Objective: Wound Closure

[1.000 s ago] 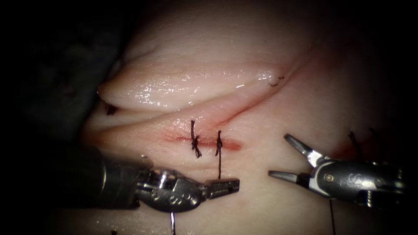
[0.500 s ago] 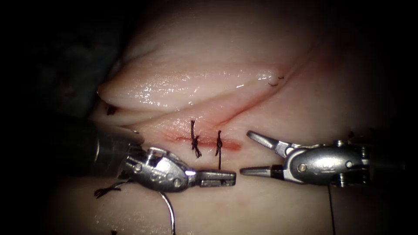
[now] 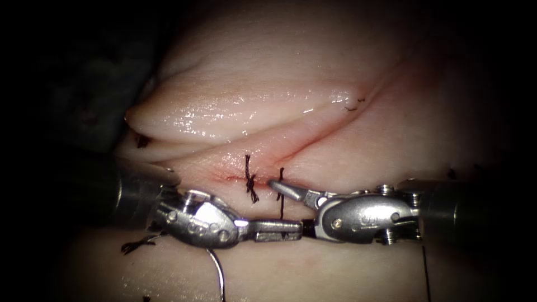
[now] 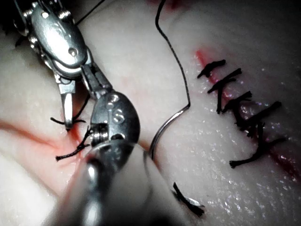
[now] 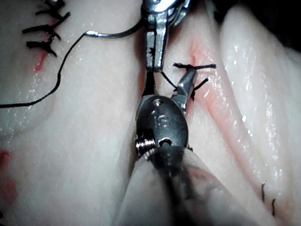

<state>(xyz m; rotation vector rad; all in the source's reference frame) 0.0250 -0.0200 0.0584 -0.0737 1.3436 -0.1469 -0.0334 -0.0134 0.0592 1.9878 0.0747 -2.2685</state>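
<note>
On the tissue (image 3: 268, 72) the cut (image 3: 235, 178) carries a knotted stitch (image 3: 250, 182) and a second stitch (image 3: 281, 178) to its right. A thread tail (image 3: 281, 208) drops from the second stitch to my left tool (image 3: 296, 227), which is shut on its end. My right tool (image 3: 288, 205) comes in from the right with its jaws open, one on each side of that tail, the lower jaw touching the left tool's tip. The curved needle (image 3: 217, 267) lies free on the tissue below the left tool, held by neither tool; it shows again, needle (image 4: 165, 126).
A second, sewn cut with a row of dark stitches (image 4: 240, 108) lies beside the needle, its thread (image 4: 171, 52) trailing off. Cut thread ends lie at the left tool's wrist (image 3: 137, 244) and on the far fold (image 3: 352, 106). Red fluid stains the cut.
The right tool has moved left with its jaws open, up to the thread tail and the left tool's tip. The left tool rose slightly, then held still with the tail.
</note>
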